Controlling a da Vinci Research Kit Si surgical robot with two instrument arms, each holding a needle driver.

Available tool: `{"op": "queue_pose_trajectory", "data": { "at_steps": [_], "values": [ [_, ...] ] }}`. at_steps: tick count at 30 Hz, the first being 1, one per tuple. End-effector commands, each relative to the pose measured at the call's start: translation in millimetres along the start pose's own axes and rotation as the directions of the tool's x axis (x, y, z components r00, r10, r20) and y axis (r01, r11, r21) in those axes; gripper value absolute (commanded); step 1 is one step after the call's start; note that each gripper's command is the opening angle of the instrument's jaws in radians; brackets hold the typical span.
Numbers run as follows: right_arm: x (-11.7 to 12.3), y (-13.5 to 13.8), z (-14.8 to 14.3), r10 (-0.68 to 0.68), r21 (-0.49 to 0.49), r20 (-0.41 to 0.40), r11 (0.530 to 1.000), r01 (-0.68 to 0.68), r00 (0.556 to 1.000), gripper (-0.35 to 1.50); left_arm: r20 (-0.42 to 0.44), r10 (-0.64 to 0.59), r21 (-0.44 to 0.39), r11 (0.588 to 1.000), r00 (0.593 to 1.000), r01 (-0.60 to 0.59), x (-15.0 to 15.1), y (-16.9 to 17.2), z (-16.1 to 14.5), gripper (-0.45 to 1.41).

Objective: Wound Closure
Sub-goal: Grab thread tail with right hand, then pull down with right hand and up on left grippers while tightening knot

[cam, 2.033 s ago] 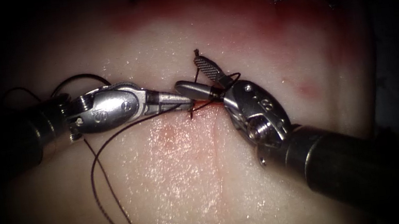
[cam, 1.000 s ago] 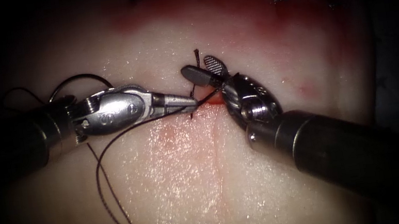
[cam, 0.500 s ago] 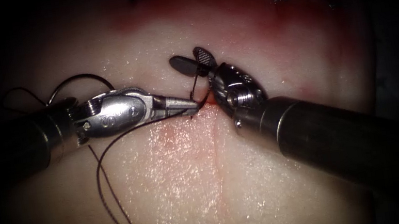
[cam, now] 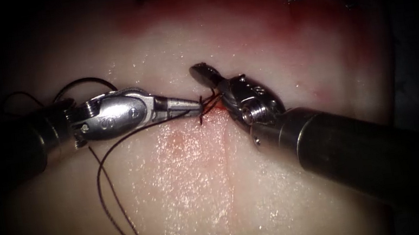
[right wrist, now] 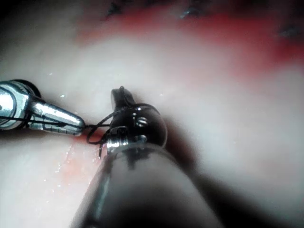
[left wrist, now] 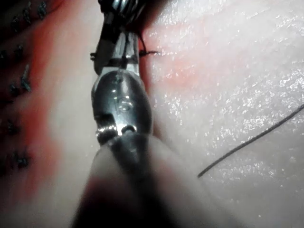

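— Steel left claw [cam: 197, 103], endoscope: clamped on the dark thread [cam: 102, 176] just left of the cut [cam: 225, 153] in the pale pork tissue [cam: 189, 208].
— Right claw [cam: 203, 74]: closed above the cut, thread looped round it. One stitch seemingly being tied; the cut below is unsewn.
— Left wrist: left claw closed by the cut.
— Right wrist: right claw closed there too; the needle's place, cannot tell.

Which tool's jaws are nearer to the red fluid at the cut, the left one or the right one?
Left. The right tool has its wrist directly beside the red fluid, but its jaws are farther up. The left tool ends a little to the fluid's left, holding the thread.
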Motion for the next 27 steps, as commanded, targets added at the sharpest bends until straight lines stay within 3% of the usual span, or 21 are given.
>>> {"op": "queue_pose_trajectory", "data": {
  "at_steps": [1,9,17,27],
  "values": [
    [-0.4,-0.3,0.0,-0.014,0.009,-0.008,1.000,0.015,1.000,-0.35,0.011,-0.002,0.004,1.000,1.000,0.002,-0.8,-1.2,0.1,-0.35],
    [-1.1,-0.7,-1.6,-0.042,0.051,-0.041,0.998,0.044,0.998,-0.35,0.054,-0.082,0.025,0.996,0.995,0.080,-4.0,-4.1,-2.2,-0.35],
    [-2.1,-1.6,-3.2,-0.116,0.090,-0.104,0.988,0.125,0.988,-0.35,0.130,-0.244,0.101,0.967,0.961,0.232,-8.1,-8.3,-3.2,-0.35],
    [-3.7,-2.4,-5.1,-0.163,0.119,-0.108,0.977,0.176,0.981,-0.35,0.110,-0.284,0.167,0.950,0.952,0.264,-9.0,-14.3,-3.5,-0.35]
  ]
}}
